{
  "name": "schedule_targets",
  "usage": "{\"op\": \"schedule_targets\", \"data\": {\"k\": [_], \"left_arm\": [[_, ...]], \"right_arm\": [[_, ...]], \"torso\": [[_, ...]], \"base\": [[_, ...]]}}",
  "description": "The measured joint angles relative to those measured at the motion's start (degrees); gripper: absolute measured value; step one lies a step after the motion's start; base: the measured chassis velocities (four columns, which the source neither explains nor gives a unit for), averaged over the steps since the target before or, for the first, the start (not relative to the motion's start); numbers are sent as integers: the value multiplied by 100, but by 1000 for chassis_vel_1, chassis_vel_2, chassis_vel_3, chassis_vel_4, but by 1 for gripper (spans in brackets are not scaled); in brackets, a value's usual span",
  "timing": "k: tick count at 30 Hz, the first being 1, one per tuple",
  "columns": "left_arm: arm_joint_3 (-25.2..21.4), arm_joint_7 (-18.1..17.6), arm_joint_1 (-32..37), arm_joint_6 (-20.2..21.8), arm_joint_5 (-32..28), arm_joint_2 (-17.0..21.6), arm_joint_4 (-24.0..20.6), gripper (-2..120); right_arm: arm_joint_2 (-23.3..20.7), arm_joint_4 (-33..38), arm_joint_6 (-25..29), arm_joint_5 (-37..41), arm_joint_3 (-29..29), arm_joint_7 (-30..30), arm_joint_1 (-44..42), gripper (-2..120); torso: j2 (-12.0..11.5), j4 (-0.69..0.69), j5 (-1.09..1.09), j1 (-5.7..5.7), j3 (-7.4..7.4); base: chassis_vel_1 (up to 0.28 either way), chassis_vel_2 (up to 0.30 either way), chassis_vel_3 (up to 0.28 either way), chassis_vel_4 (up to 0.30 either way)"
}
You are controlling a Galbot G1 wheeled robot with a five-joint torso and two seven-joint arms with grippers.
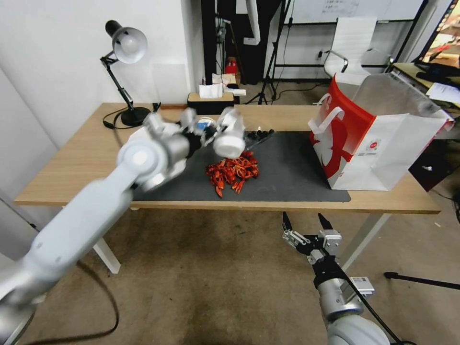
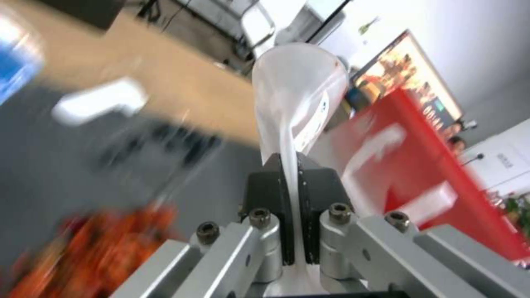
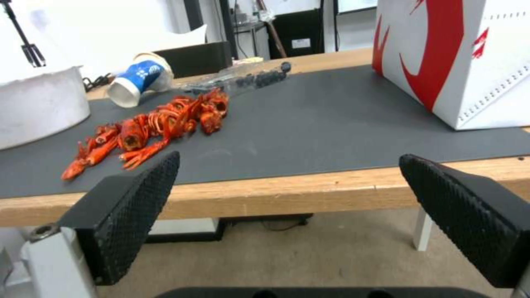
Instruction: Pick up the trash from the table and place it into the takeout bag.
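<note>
Both claws differ: left claw (image 2: 295,207) pinches what seems a white cup (image 2: 298,91); right claw (image 3: 309,215) spread.

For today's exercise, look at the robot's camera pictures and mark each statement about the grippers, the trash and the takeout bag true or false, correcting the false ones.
1. The left gripper is shut on the rim of a white cup. True.
2. The right gripper holds the blue-and-white paper cup. False: it is open, in front of the table edge; the blue-and-white paper cup lies on its side on the table.
3. The takeout bag stands upright on the table. True.
4. The red shells are already in the bag. False: they lie piled on the dark mat.
</note>
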Motion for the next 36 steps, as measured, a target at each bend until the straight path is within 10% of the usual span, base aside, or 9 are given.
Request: {"op": "schedule_targets", "data": {"k": [20,36], "left_arm": [[727,519,-2589,116,238,-2889,3143,1],[1585,1651,-3196,-33,630,-3444,3870,1]], "right_arm": [[261,13,33,-203,77,-2,-96,100],[329,-14,132,-278,70,-54,-132,100]], "torso": [[0,0,1,-2,-1],[0,2,-1,-2,-1]], "base": [[0,0,0,0],[0,0,0,0]]}}
